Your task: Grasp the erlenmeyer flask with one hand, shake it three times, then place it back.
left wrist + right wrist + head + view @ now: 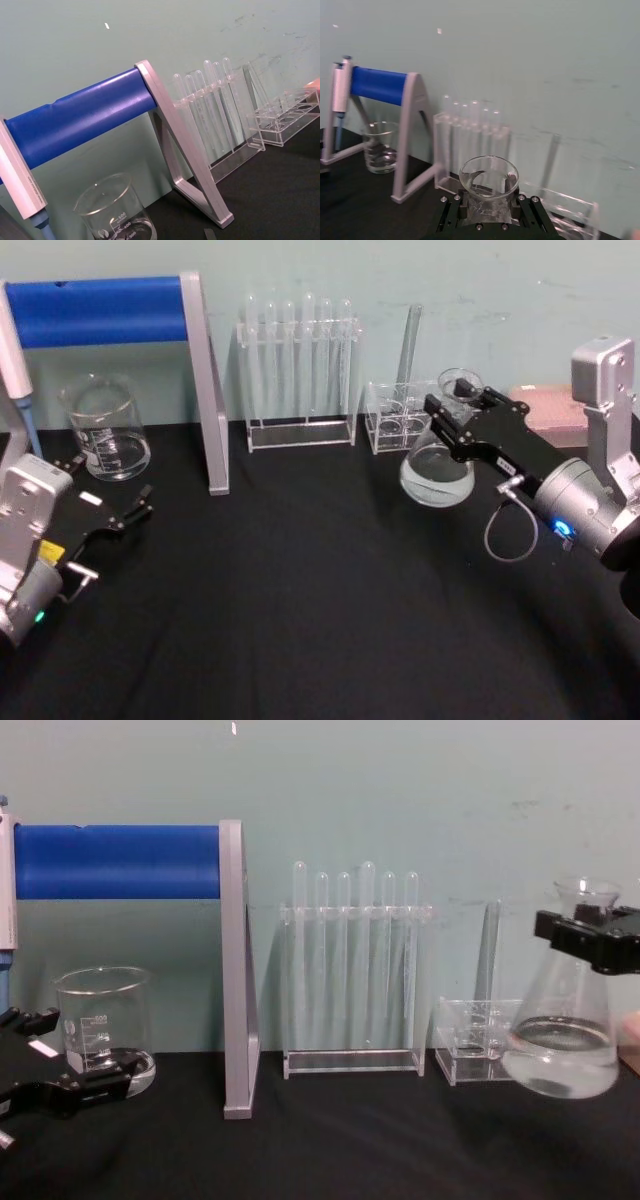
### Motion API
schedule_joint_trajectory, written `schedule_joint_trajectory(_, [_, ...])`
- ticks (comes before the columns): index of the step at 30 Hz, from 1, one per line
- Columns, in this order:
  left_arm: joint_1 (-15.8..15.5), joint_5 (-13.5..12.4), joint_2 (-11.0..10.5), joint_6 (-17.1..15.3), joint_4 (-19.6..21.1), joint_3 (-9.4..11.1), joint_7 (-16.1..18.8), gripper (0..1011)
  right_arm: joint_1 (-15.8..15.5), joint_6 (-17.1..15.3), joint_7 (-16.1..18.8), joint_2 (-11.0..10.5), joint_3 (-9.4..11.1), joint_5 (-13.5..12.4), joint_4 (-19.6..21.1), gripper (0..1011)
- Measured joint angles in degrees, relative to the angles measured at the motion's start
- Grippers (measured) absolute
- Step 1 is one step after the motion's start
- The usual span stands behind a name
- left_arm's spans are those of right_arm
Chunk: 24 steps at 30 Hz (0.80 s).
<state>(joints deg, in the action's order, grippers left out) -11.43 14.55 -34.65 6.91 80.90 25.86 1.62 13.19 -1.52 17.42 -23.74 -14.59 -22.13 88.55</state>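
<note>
Pinching the narrow neck of the erlenmeyer flask (437, 472), the right gripper (452, 408) holds it tilted at far right. Chest view reveals clear liquid in its wide conical glass base; right wrist view, its flared round rim. Near left, the left gripper (112, 483) lies with jaws spread.

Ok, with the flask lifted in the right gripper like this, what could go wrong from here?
1. The right gripper clamps the erlenmeyer flask only at its narrow neck, base off the table; smooth glass might slip during shaking.
2. Its mouth is open with liquid inside; a hard shake could spill.
3. The small clear rack and its tall tube stand close beside it; a swing might hit them.
The left gripper rests by the beaker.
</note>
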Motion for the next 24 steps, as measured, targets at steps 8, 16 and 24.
schedule_joint_trajectory(8, [0.00, 0.00, 0.00, 0.00, 0.00, 0.00, 0.00, 1001, -0.27, -0.75, 3.95, 0.78, -2.33, -0.02, 1.80, 450])
schedule_joint_trajectory(16, [0.00, 0.00, 0.00, 0.00, 0.00, 0.00, 0.00, 1001, 0.00, -1.43, 9.18, 1.15, -7.55, -1.29, 3.57, 449])
schedule_joint_trajectory(24, [0.00, 0.00, 0.00, 0.00, 0.00, 0.00, 0.00, 1001, 0.32, -1.95, 12.82, 0.80, -12.33, -2.55, 5.25, 449])
